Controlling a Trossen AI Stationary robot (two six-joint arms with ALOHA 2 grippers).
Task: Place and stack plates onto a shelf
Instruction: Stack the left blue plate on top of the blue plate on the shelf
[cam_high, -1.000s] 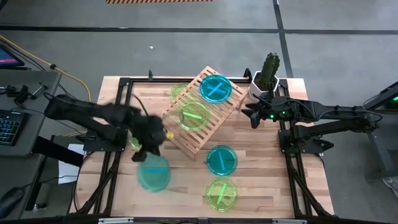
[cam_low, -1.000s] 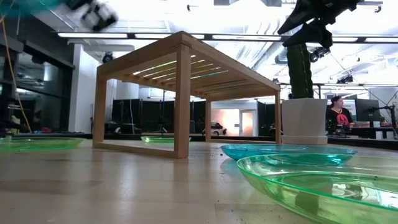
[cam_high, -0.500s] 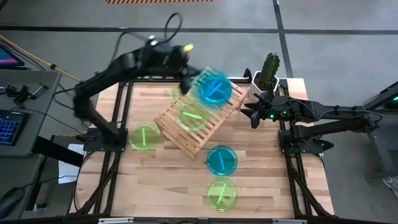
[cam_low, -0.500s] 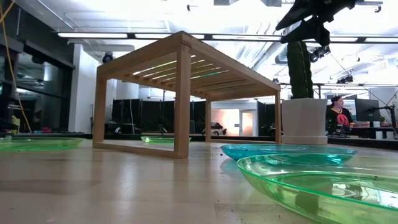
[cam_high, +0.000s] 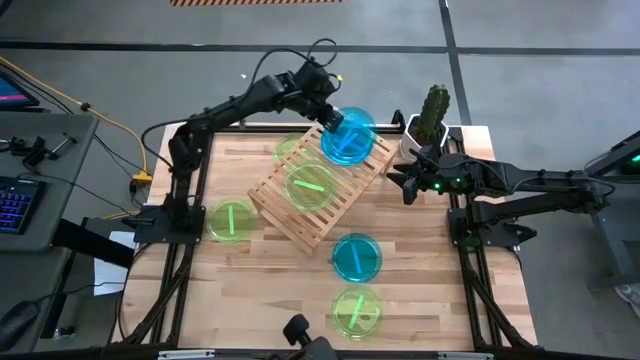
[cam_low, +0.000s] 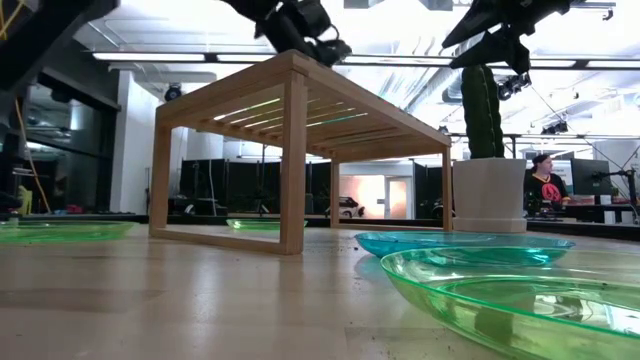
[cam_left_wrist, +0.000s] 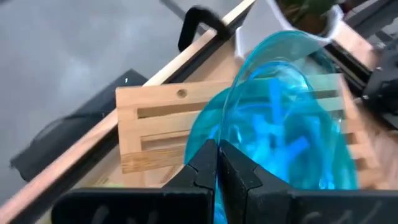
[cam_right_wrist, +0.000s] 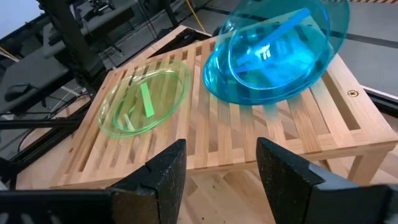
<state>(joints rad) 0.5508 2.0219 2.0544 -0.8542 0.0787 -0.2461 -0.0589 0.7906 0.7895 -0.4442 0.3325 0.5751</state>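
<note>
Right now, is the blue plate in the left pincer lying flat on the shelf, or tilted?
Tilted. The left pincer grips the blue plate by its rim, one edge raised above the shelf slats.

Two dark jointed arms, black looping cable, green lights on right arm (cam_high: 520, 183)

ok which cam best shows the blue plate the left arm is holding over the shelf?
Right wrist view: the blue plate shows large, tilted above the shelf. Left wrist view shows the left gripper shut on its rim. High view shows it small; low view hides it.
</note>
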